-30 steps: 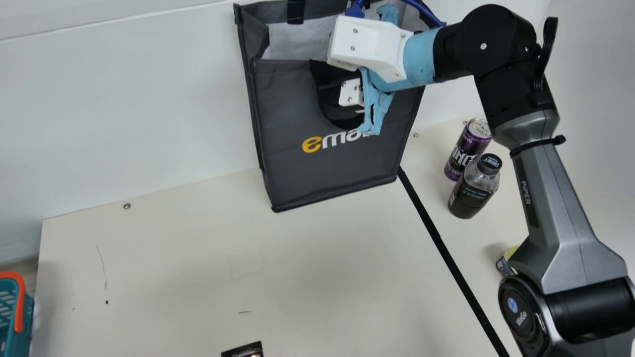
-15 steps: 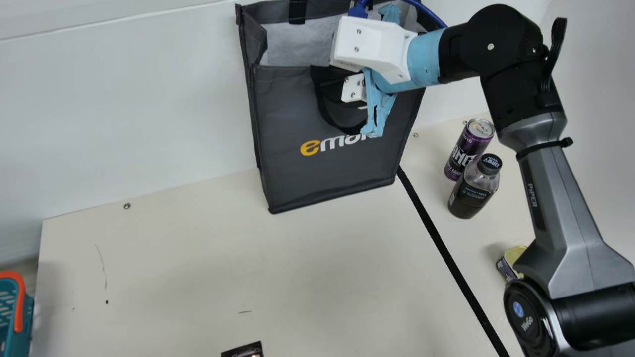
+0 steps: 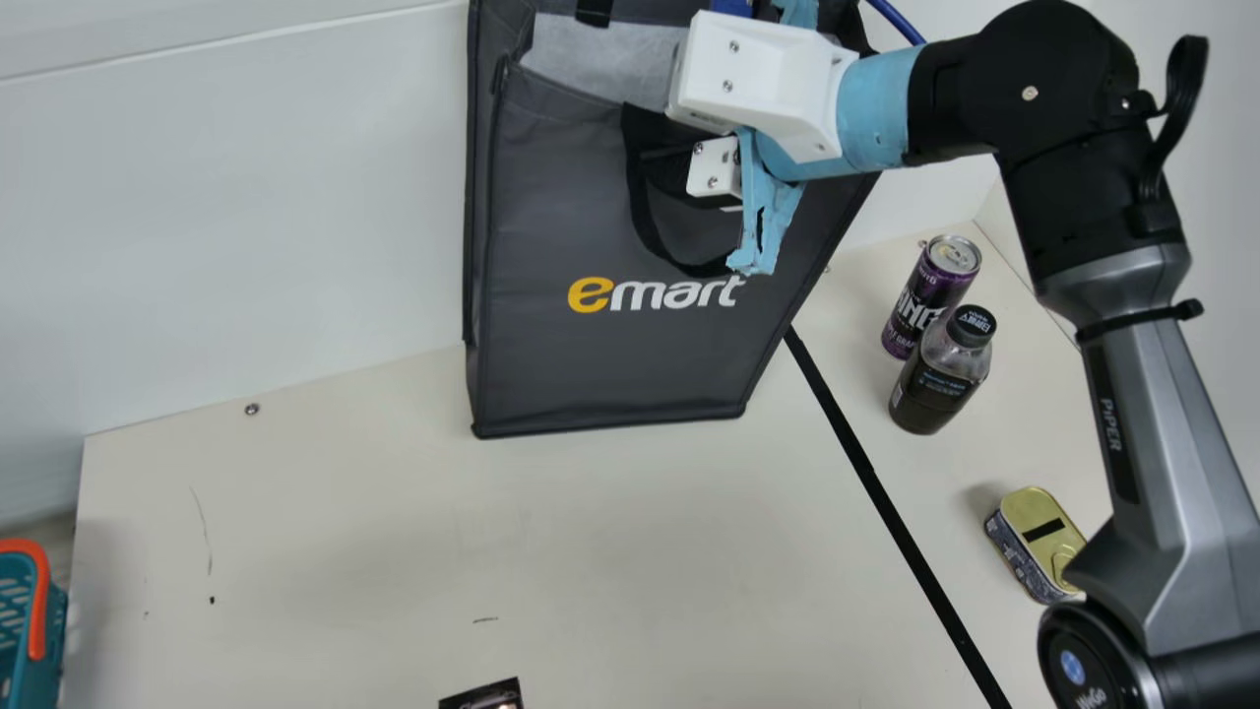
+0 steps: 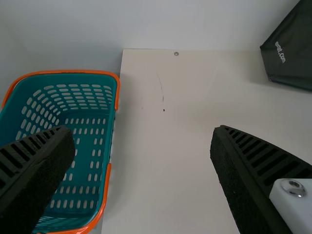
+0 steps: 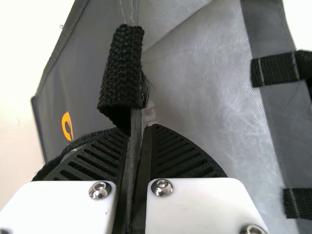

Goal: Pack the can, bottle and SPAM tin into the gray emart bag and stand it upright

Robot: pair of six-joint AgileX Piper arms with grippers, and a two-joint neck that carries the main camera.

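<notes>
Evidently pinching the gray emart bag [image 3: 630,364] by its rim with the right hand [image 5: 139,128], probably to keep its mouth up and set its base upright on the counter [image 3: 610,561]; with the left hand [image 4: 142,128] spread and empty, and the can [image 3: 923,305], bottle [image 3: 935,384] and SPAM tin [image 3: 1029,547] outside the bag, likely out of its way until loading

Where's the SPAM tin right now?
In the main view, the SPAM tin lies on the table's right side, nearer the camera than the bottle, just left of the right arm's gray link.
</notes>
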